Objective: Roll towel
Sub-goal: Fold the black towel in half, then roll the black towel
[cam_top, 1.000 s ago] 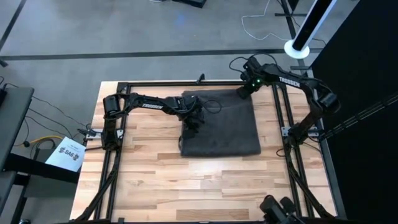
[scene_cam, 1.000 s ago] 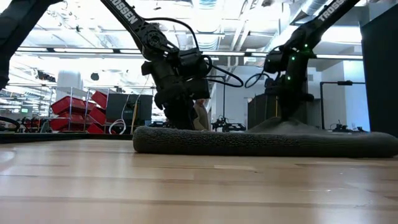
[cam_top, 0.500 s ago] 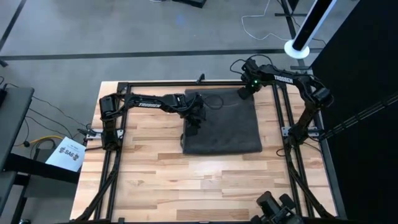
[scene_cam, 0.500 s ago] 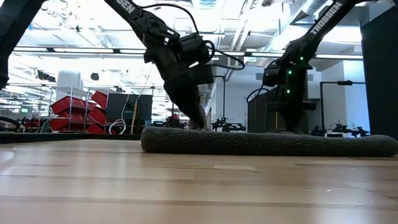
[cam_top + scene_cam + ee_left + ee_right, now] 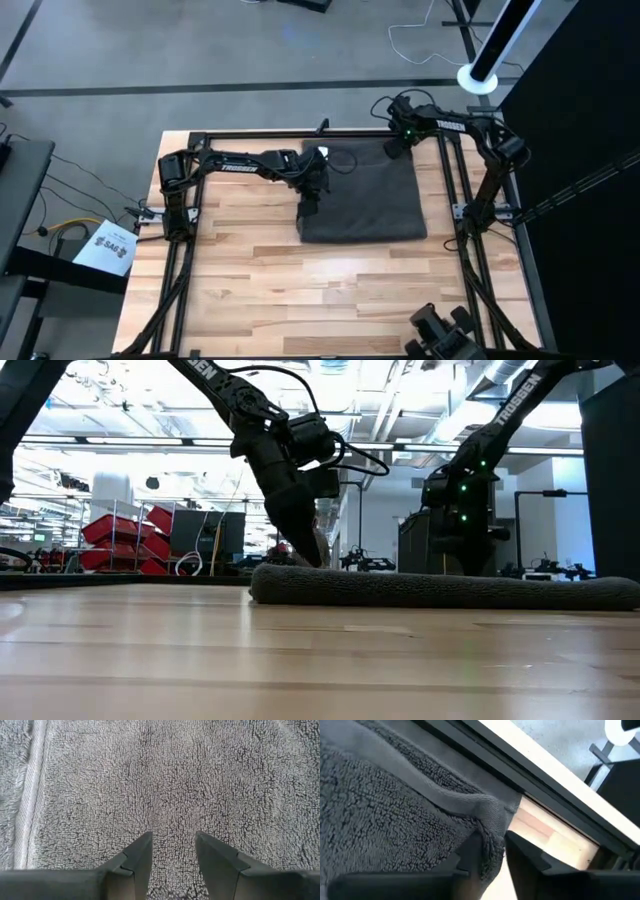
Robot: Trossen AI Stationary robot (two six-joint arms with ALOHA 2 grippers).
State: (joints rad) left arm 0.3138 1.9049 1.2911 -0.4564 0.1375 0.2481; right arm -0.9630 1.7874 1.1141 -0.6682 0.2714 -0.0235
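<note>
**A:** Where does the dark charcoal-grey terry cloth towel (image 5: 365,197) lie?

**B:** In the high view it sits flat on the pale wooden plank table (image 5: 260,290), in the upper middle of the frame, slightly right of centre. In the low view it shows as a long, low grey strip (image 5: 440,588) across the centre and right.

**A:** And the left gripper (image 5: 309,205)?

**B:** It stands at the towel's left edge, about halfway down that edge, pointing down at the cloth. Its wrist view shows the two dark fingers (image 5: 136,861) slightly parted, with plain pile between them and nothing pinched; a flat woven hem band runs along the picture's left side.

**A:** The right gripper (image 5: 392,146)?

**B:** At the towel's upper right corner, near the black metal frame rail (image 5: 260,136) along the table's upper edge. In its wrist view the fingers (image 5: 470,854) are closed narrowly on that corner, which bunches into a small raised fold.

**A:** How does the towel look otherwise?

**B:** Roughly square, looped and fuzzy on top, lying smooth. A small white patch (image 5: 322,153) shows near its upper left corner, partly behind the left arm's cables.
</note>
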